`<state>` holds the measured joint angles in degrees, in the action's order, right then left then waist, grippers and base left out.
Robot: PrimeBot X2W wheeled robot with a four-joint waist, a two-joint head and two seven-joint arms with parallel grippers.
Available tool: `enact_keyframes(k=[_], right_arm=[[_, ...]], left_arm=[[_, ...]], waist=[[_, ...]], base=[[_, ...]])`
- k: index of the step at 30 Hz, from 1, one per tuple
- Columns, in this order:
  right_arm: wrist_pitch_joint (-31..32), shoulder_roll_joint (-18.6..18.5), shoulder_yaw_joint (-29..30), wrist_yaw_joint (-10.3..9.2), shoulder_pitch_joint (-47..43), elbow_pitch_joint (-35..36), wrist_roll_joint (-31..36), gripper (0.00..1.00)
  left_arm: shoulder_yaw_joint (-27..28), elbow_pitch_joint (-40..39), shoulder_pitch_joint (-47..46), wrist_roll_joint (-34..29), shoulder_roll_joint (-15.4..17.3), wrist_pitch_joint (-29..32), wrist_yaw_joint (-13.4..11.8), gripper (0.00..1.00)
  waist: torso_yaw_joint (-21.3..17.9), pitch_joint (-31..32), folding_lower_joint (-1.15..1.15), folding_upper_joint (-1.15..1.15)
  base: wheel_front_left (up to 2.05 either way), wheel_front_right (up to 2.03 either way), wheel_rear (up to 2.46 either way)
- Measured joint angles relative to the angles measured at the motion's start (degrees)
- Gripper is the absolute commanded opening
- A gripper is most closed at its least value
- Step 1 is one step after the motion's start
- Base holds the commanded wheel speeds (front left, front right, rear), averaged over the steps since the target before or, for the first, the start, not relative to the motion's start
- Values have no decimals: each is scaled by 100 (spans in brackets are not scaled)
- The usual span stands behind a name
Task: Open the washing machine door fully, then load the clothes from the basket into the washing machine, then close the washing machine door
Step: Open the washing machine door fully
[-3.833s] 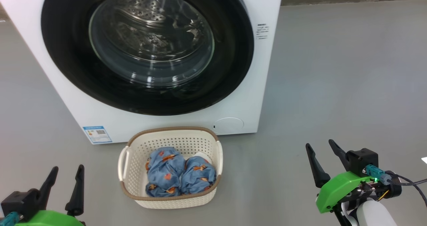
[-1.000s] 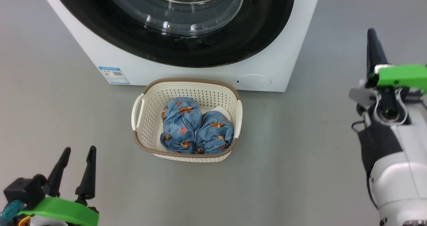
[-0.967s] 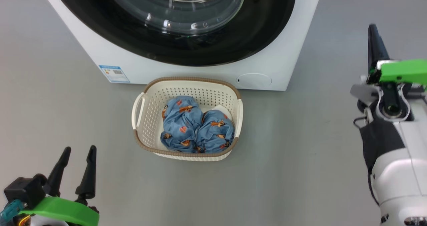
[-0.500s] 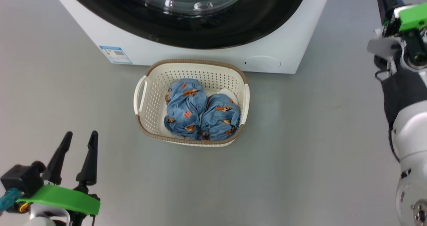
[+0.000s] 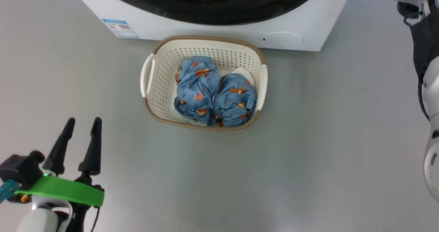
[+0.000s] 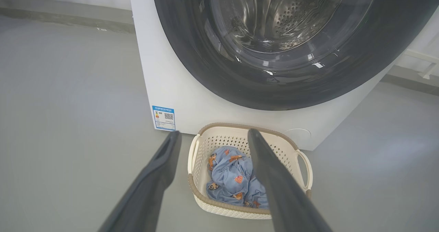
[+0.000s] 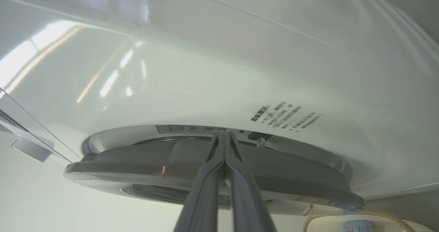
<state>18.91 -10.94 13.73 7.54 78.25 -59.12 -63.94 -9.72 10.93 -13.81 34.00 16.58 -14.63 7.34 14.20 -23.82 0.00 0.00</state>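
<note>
The cream basket (image 5: 156,88) stands on the floor just before the washing machine (image 5: 171,29), with two light blue bundles of clothes (image 5: 216,91) in it. The washing machine door (image 5: 212,5) shows its black lower rim. My left gripper (image 5: 83,120) is open and empty at the lower left, well short of the basket. Through the left wrist view, its fingers (image 6: 161,163) frame the basket (image 6: 233,209), the clothes (image 6: 229,177) and the door (image 6: 284,88). My right gripper (image 7: 224,133) is shut and empty, its tips at the door's edge (image 7: 171,170), where a thin gap to the washing machine (image 7: 205,81) shows.
Grey floor lies all around the basket. A blue label (image 5: 120,28) and a round flap (image 5: 283,39) sit low on the machine's front. My pale right forearm (image 5: 430,84) runs up the right edge of the head view. A skirting line (image 6: 68,16) runs behind the machine.
The head camera has tilted down, so machine and basket sit differently in view. My right gripper, open earlier, has shut and risen out of the top of the head view. The left gripper has moved too.
</note>
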Motion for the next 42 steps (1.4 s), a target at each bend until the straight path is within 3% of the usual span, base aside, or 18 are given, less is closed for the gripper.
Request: enact_keyframes(k=[16, 33, 42], right_arm=[[425, 185, 236, -1, 712, -326, 736, 0], [347, 315, 711, -14, 1025, -423, 1550, 0], [891, 334, 854, -15, 1099, -288, 1811, 0]], left_arm=[[-91, -43, -318, 75, -5, 0, 0, 100], [-148, -65, -432, 265, -109, -1, 0, 100], [-118, -69, -450, 265, -122, 0, 0, 100]], waist=[[164, -401, 0, 0], [308, -643, 0, 0], [293, -630, 0, 0]], base=[[0, 0, 0], [0, 0, 0], [0, 0, 0]])
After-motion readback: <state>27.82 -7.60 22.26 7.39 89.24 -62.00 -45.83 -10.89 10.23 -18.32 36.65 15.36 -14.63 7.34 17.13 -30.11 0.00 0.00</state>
